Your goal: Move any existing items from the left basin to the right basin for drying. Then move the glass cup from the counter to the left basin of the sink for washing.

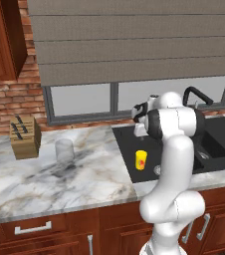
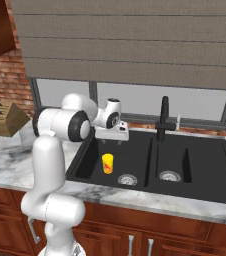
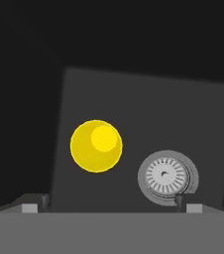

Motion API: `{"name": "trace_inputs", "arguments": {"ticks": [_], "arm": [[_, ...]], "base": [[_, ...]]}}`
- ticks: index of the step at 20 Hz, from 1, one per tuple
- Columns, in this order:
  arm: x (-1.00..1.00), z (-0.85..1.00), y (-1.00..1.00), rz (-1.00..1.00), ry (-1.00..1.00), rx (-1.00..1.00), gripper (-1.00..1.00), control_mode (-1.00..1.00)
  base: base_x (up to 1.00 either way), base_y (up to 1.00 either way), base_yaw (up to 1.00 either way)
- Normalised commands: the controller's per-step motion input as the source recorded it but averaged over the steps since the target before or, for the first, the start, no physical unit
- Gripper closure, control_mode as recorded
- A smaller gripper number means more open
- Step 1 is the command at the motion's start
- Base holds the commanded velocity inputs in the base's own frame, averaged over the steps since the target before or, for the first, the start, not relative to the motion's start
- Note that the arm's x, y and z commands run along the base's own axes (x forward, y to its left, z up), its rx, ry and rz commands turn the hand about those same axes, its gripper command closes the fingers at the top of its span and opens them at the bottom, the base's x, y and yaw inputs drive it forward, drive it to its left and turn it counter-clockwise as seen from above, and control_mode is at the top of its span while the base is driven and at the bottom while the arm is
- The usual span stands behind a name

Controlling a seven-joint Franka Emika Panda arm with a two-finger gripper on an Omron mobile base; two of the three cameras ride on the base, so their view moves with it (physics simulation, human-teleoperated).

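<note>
The small yellow container (image 1: 141, 160) (image 2: 107, 163) stands upright on the floor of the left basin (image 1: 127, 149) (image 2: 135, 155), a little left of its round silver drain (image 2: 127, 179). From above it is a yellow disc (image 3: 96, 146) beside the drain (image 3: 167, 176). My gripper (image 1: 141, 133) (image 2: 112, 139) (image 3: 111, 207) hangs open over the left basin, above the container and not touching it, with its fingertips (image 3: 29, 207) spread wide. The glass cup (image 1: 63, 149) stands on the marble counter (image 1: 45, 184), well left of the sink. The narrower right basin (image 2: 177, 162) holds nothing.
A black curved faucet (image 1: 196, 94) (image 2: 164, 120) rises behind the divider between the basins. A wooden knife block (image 1: 25, 137) (image 2: 5, 119) stands at the back of the counter, left of the glass cup. A window with a lowered blind runs behind the sink.
</note>
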Motion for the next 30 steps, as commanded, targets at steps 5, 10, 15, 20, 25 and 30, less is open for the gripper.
{"name": "trace_inputs", "arguments": {"ticks": [5,10,15,20,25,30], "arm": [[0.24,-0.22,0.0,0.01,0.05,0.0,-1.0,-1.0],[0.13,-0.18,0.0,0.02,0.05,0.0,-1.0,-1.0],[0.0,-0.16,0.0,0.01,0.04,0.0,-1.0,-1.0],[0.0,-0.18,0.0,0.0,0.06,0.0,-1.0,-1.0],[0.0,-0.19,0.0,0.0,0.07,0.0,-1.0,-1.0],[0.0,-0.16,0.0,0.0,0.05,0.0,-1.0,-1.0]], "base": [[0.0,0.0,0.0],[0.0,0.0,0.0],[0.0,0.0,0.0],[0.0,0.0,0.0],[0.0,0.0,0.0],[0.0,0.0,0.0]]}}
